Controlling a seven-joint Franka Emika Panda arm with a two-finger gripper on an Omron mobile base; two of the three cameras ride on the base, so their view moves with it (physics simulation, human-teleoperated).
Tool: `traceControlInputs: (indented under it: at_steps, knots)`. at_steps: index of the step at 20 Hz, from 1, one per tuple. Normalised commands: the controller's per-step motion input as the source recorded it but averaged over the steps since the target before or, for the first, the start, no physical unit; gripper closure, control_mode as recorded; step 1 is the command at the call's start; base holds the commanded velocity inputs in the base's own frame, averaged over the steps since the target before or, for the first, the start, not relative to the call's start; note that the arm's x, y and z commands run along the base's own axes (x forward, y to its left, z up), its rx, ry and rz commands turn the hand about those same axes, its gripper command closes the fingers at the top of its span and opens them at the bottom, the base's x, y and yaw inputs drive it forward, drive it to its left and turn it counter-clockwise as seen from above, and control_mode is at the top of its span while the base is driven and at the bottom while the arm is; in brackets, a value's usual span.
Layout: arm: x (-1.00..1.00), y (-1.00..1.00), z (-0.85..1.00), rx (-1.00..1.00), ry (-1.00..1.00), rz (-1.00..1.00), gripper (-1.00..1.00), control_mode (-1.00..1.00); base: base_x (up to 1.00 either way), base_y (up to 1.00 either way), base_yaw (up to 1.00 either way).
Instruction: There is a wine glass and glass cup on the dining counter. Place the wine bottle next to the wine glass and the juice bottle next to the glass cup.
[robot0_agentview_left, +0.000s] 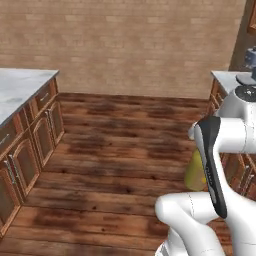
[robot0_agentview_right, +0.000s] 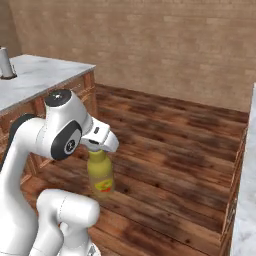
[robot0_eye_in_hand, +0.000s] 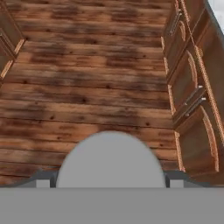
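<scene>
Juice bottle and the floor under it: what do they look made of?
Juice bottle, hanging under the tool: seems glossy translucent plastic or glass, going by the yellow see-through body and red-green label; which one is unclear. Floor: looks like dark stained wood planks, with visible grain, knots and board seams.

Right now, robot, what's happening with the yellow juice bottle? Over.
Jaws clamped on the juice bottle at its neck. Bottle upright, carried above the wooden floor. Nothing in the way ahead. Over.
</scene>
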Motion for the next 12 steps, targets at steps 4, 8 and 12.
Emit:
traceControlInputs:
  at_steps: [4, 8, 12]
  knots:
    - [0.0, 0.0, 0.0, 0.0, 0.0, 0.0, 1.0, 1.0, 0.09, 0.0, 0.93]
    - [0.0, 0.0, 0.0, 0.0, 0.0, 0.0, 1.0, 1.0, 0.14, 0.0, 0.9]
    - [0.0, 0.0, 0.0, 0.0, 0.0, 0.0, 1.0, 1.0, 0.38, -0.1, 0.61]
